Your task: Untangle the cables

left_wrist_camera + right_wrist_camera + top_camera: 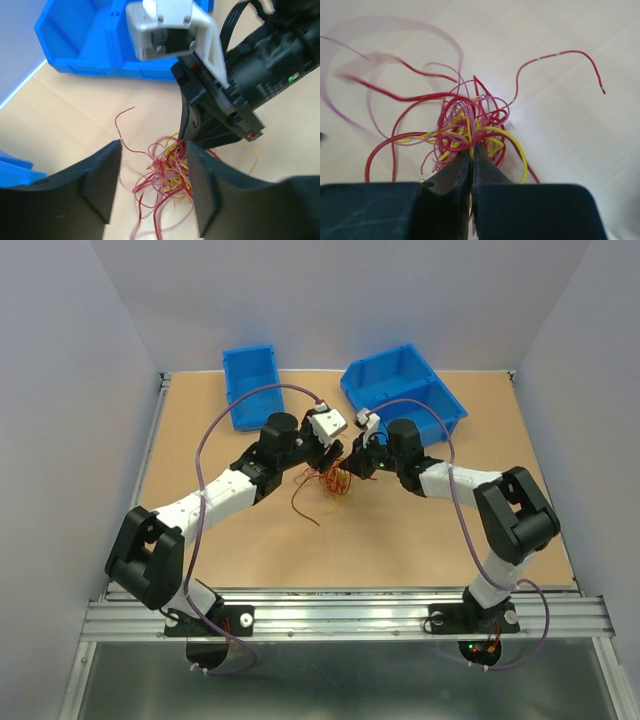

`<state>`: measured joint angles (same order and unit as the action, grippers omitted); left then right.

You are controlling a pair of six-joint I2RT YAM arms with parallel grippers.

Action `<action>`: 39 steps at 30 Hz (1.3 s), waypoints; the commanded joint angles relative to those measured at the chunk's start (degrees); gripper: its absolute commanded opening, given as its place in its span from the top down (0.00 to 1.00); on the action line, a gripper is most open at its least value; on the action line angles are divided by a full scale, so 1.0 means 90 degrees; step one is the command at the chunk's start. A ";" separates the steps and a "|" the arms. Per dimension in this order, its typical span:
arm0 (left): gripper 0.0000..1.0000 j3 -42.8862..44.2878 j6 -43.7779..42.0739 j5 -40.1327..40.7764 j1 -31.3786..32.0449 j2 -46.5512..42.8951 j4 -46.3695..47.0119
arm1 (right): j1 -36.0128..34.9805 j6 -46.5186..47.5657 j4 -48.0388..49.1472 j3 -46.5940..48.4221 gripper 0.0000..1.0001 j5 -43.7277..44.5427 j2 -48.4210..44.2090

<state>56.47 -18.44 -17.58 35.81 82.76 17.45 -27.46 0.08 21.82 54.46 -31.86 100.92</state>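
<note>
The cables (336, 482) are a tangled clump of thin dark red and yellow wires at the table's middle, with loose strands trailing left. My left gripper (154, 172) is open, its fingers either side of the clump (167, 172), which lies against the right finger. My right gripper (472, 150) is shut on the clump (467, 125), pinching red and yellow strands at its fingertips. In the top view both grippers, the left (328, 452) and the right (357, 460), meet over the clump.
Two blue bins stand at the back: a small one (250, 385) at left and a larger one (403, 388) at right. The right arm's wrist (235, 90) is close in front of my left gripper. The table is tan wood (400, 540).
</note>
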 commanded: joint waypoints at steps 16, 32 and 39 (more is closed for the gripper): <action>0.20 0.0015 -0.0638 -0.1610 -0.0034 0.1126 0.0746 | -0.0054 -0.0809 0.0798 -0.1666 0.99 0.0376 -0.3245; 0.60 0.0063 -0.0168 -0.2128 0.0103 0.1741 0.1460 | -0.0054 -0.1638 0.1539 -0.2173 0.99 0.0385 -0.4676; 0.77 0.0328 -0.0363 -0.1602 0.0113 0.2093 0.1166 | -0.0054 -0.2362 0.1765 -0.2360 1.00 0.0454 -0.6621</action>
<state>57.17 -20.51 -35.20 36.82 101.54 27.97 -27.46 -16.93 29.32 32.40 -27.92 48.88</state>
